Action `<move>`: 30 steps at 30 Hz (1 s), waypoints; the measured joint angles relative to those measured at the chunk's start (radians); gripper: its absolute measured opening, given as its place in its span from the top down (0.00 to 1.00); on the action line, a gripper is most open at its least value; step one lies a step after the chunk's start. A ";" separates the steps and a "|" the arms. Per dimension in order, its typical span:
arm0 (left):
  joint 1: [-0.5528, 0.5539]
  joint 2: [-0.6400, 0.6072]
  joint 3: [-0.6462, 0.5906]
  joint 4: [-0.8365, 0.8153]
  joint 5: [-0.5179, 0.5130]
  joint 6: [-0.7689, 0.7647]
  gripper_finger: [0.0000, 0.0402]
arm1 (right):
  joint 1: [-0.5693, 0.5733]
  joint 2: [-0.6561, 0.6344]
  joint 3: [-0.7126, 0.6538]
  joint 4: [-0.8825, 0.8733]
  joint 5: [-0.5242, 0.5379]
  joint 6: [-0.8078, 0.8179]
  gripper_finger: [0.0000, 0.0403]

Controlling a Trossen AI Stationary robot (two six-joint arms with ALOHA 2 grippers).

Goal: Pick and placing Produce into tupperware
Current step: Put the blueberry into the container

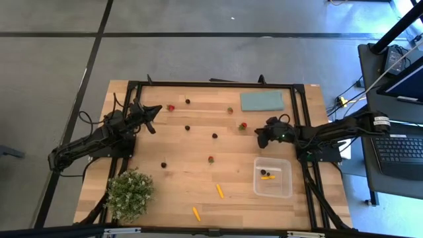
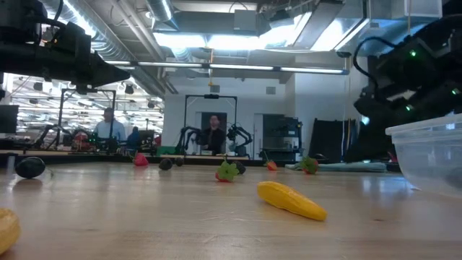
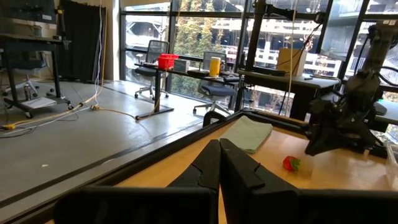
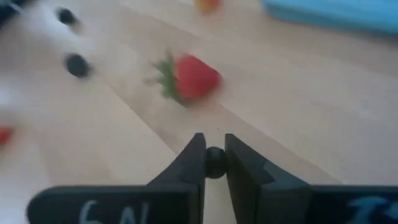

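The clear tupperware (image 1: 273, 177) stands on the table's right near part, with two dark pieces (image 1: 264, 172) and a yellow piece (image 1: 268, 177) in it. Red berries (image 1: 243, 125), dark round pieces (image 1: 215, 135) and orange sticks (image 1: 219, 190) lie scattered over the wood. My right gripper (image 1: 262, 135) is beside the strawberry (image 4: 189, 78), far of the tupperware, shut on a small dark round piece. My left gripper (image 1: 153, 112) waits near the table's left far corner, its fingers shut (image 3: 219, 158) on nothing. My right gripper (image 4: 215, 155) pinches a small dark round piece (image 4: 215, 163) between its two fingertips, only at their free ends. The fingers slant down toward the table. Whether the piece touches the wood cannot be told.
A flat teal slab (image 1: 262, 100) lies at the far right. A bushy green potted plant (image 1: 129, 194) stands at the near left corner. A black frame rims the table's far and side edges (image 1: 218, 84). An orange stick (image 2: 291, 200) lies near the low camera.
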State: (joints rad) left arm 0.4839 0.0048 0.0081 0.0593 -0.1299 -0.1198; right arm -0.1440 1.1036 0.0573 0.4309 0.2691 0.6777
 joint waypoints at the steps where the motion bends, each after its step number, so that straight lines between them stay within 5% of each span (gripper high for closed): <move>1: 0.000 0.000 0.000 0.000 0.000 0.000 1.00 | 0.000 -0.008 0.012 0.000 -0.013 -0.004 0.89; 8: 0.000 0.000 0.000 0.000 0.000 -0.002 1.00 | 0.010 -0.069 0.156 -0.106 -0.215 -0.054 0.89; 17: 0.000 0.000 0.000 0.000 0.000 -0.002 1.00 | 0.165 -0.104 0.614 -0.905 -0.301 -0.098 0.89; 23: 0.000 0.000 0.000 0.000 0.000 -0.004 1.00 | 0.341 -0.098 0.794 -1.210 -0.299 0.171 0.89; 30: 0.000 0.000 0.000 0.000 0.000 -0.004 1.00 | 0.576 -0.031 0.714 -1.240 -0.268 0.476 0.89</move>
State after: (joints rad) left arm 0.4835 0.0048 0.0082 0.0594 -0.1295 -0.1242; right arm 0.4318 1.0724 0.7712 -0.8087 0.0014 1.1533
